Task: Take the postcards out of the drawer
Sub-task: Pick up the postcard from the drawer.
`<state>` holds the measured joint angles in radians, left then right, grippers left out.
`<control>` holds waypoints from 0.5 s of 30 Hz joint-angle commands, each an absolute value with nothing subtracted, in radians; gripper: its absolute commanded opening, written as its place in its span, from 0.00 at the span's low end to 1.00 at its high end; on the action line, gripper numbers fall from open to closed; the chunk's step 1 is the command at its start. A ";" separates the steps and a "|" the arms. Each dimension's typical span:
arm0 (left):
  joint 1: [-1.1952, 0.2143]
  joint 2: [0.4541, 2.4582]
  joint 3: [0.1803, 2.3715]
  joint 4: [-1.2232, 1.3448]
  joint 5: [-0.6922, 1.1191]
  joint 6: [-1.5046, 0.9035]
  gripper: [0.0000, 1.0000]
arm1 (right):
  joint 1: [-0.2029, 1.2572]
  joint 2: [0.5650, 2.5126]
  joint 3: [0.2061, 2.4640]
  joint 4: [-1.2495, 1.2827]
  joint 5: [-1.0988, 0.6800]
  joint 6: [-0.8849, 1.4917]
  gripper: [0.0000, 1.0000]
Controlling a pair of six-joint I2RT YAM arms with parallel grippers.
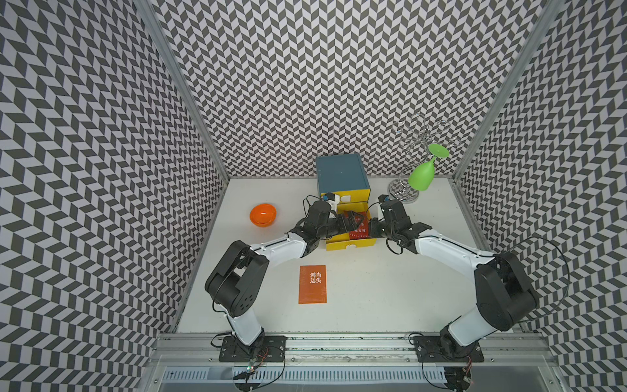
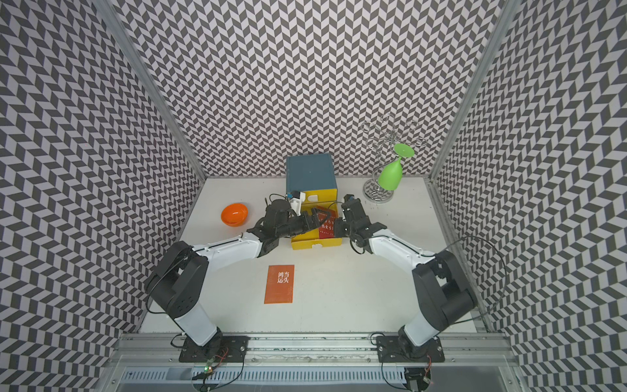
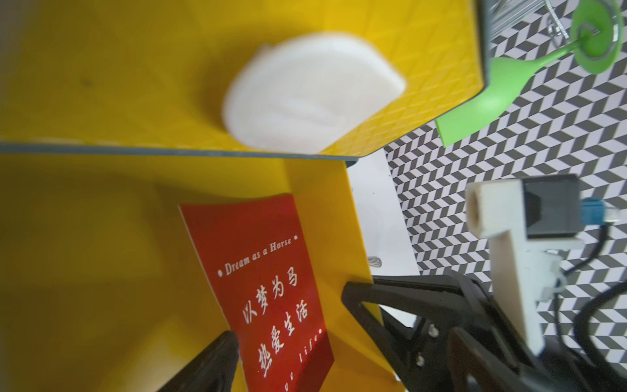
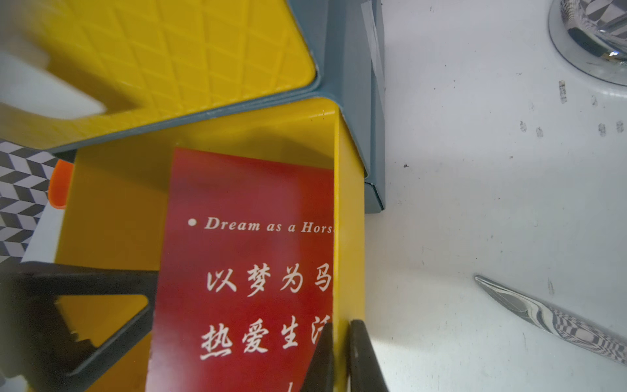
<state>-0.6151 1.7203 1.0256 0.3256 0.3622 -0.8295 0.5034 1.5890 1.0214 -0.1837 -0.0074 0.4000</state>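
While the yellow drawer (image 1: 353, 243) stands pulled out, a red postcard (image 4: 244, 237) with white lettering is seen inside it, and the left gripper (image 1: 359, 220) is spread wide over it. The drawer's side wall is pinched by the right gripper (image 4: 341, 329). An orange postcard (image 1: 312, 284) is laid on the table (image 1: 390, 288).

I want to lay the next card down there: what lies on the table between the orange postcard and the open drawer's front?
Nothing. In both top views the table between the orange postcard and the drawer is bare.
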 commanded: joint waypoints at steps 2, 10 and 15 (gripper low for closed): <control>-0.629 1.706 1.012 0.379 0.421 -0.869 0.96 | 0.520 1.567 1.009 -0.118 -0.077 0.417 0.10; -0.614 1.738 1.042 0.247 0.406 -0.899 0.95 | 0.520 1.564 1.006 -0.118 -0.075 0.416 0.10; -0.611 1.753 1.041 0.238 0.408 -0.926 0.84 | 0.521 1.566 1.008 -0.118 -0.074 0.418 0.10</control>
<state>-0.6144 1.7386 1.0260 0.2672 0.3920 -0.9142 0.5072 1.5879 1.0172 -0.1761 -0.0223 0.4107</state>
